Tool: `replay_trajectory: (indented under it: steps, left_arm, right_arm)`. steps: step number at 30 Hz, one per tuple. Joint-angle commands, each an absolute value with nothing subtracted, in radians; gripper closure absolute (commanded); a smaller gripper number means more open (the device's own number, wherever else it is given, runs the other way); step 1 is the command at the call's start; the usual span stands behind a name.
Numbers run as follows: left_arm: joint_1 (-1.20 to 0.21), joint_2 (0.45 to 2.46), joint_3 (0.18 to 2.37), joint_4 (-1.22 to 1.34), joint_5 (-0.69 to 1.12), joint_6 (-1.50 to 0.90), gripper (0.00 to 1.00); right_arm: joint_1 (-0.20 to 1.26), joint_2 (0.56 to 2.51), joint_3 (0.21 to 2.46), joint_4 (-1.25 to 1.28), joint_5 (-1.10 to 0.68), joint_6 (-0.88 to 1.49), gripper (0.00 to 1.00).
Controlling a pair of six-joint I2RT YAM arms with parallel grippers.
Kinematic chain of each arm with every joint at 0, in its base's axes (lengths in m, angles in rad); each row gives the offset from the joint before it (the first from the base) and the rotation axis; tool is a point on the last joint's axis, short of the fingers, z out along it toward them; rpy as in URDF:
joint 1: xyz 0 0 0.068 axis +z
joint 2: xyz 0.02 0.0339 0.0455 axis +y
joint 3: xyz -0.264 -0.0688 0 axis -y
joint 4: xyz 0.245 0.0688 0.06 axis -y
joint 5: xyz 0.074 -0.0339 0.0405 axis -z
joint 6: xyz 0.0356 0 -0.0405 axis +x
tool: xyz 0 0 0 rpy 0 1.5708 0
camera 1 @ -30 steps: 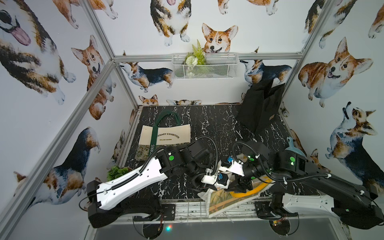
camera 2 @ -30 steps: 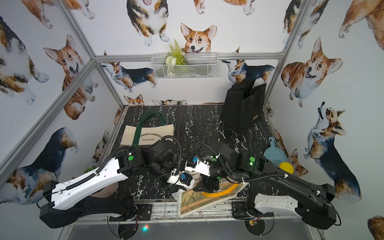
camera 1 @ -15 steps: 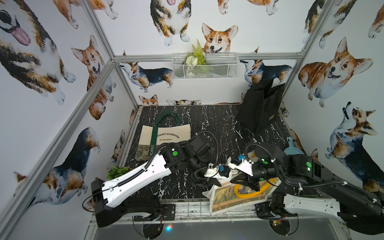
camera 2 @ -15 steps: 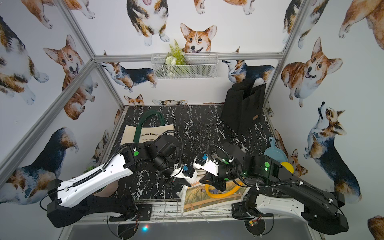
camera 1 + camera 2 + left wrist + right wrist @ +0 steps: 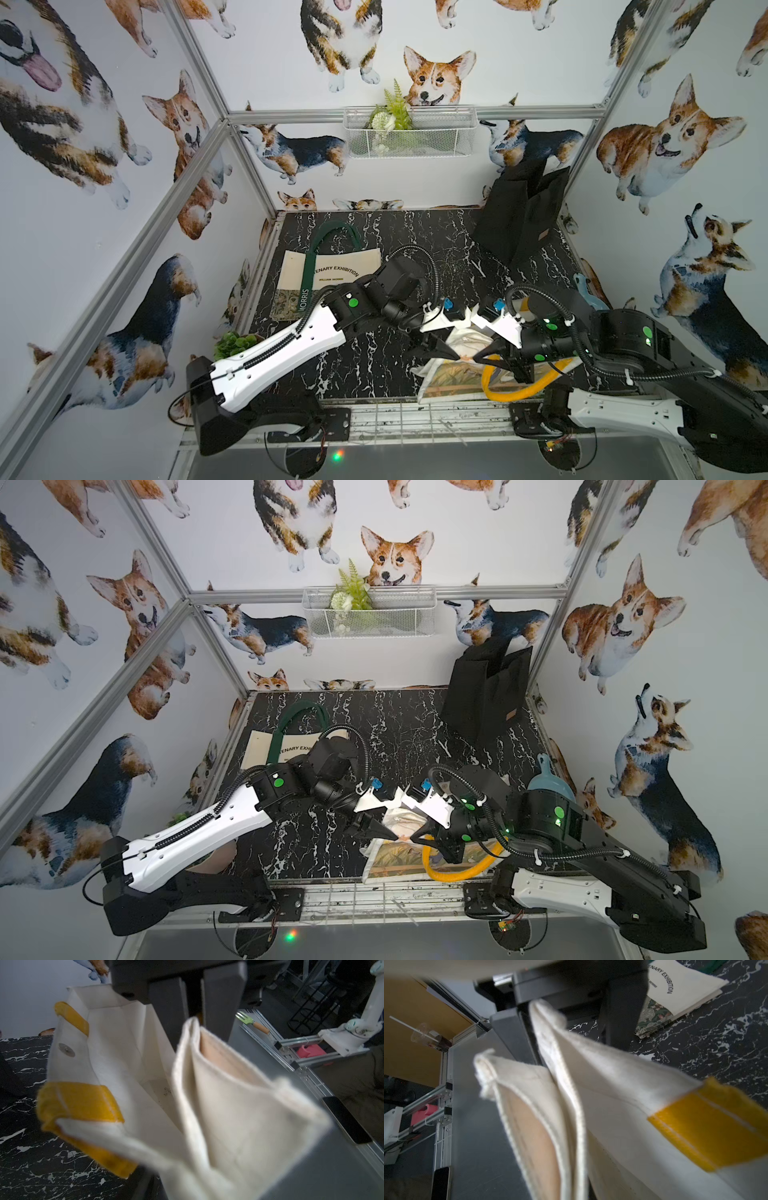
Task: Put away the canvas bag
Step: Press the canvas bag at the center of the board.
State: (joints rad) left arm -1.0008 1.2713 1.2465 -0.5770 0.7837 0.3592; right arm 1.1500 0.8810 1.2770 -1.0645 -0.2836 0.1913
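Two claws meet tip to tip above the near table edge.

- Well behind the left gripper [image 5: 441, 351], off to its outer side: a cream tote [image 5: 332, 270] with green handles, flat on the black marble table [image 5: 374, 232].
- Left gripper: jaws apart. In the right wrist view the lifted rim of the canvas bag [image 5: 451, 376] runs up between them.
- Bag body lies directly beneath both claws, printed face up. Its yellow handles [image 5: 487, 380] loop under the right gripper [image 5: 484, 358].
- Right gripper: jaws pinched together on that same rim, holding the bag's mouth up.
- Well behind the right gripper, toward the back corner: a black bag [image 5: 519, 220], upright.
- Just outside the right arm: a blue scoop [image 5: 548, 785].
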Motion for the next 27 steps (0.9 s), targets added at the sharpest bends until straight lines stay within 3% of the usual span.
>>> replay_trajectory:
  steps: [1, 7, 13, 15, 16, 18, 21, 22, 27]
  left_arm:
    - [-1.000, 1.284, 1.221, -0.354, 0.740, 0.142, 0.47]
    - [-0.999, 1.245, 1.068, -0.142, 0.706, -0.030, 0.47]
    - [-0.999, 1.201, 1.023, -0.160, 0.677, -0.049, 0.46]
    - [-1.000, 1.196, 1.013, -0.157, 0.686, -0.054, 0.58]
    - [-1.000, 1.195, 1.009, -0.152, 0.690, -0.063, 0.69]
    - [-0.999, 1.198, 1.011, -0.157, 0.695, -0.072, 1.00]
    - [-1.001, 1.208, 1.027, -0.184, 0.752, -0.069, 1.00]
    - [-1.001, 1.211, 1.031, -0.190, 0.776, -0.069, 1.00]
    - [-1.001, 1.242, 1.067, -0.282, 0.918, -0.007, 1.00]
  right_arm:
    - [1.152, 0.888, 1.305, -1.097, -0.307, 0.296, 1.00]
    - [1.152, 0.874, 1.384, -1.127, -0.202, 0.351, 1.00]
    - [1.152, 0.869, 1.446, -1.213, -0.042, 0.382, 1.00]
    - [1.152, 0.870, 1.448, -1.196, -0.060, 0.390, 1.00]
    - [1.152, 0.872, 1.449, -1.191, -0.063, 0.395, 1.00]
    - [1.152, 0.877, 1.452, -1.190, -0.054, 0.400, 1.00]
    - [1.151, 0.876, 1.440, -1.162, -0.069, 0.397, 1.00]
    - [1.152, 0.876, 1.437, -1.148, -0.082, 0.397, 0.97]
    - [1.152, 0.902, 1.437, -1.115, -0.189, 0.328, 0.59]
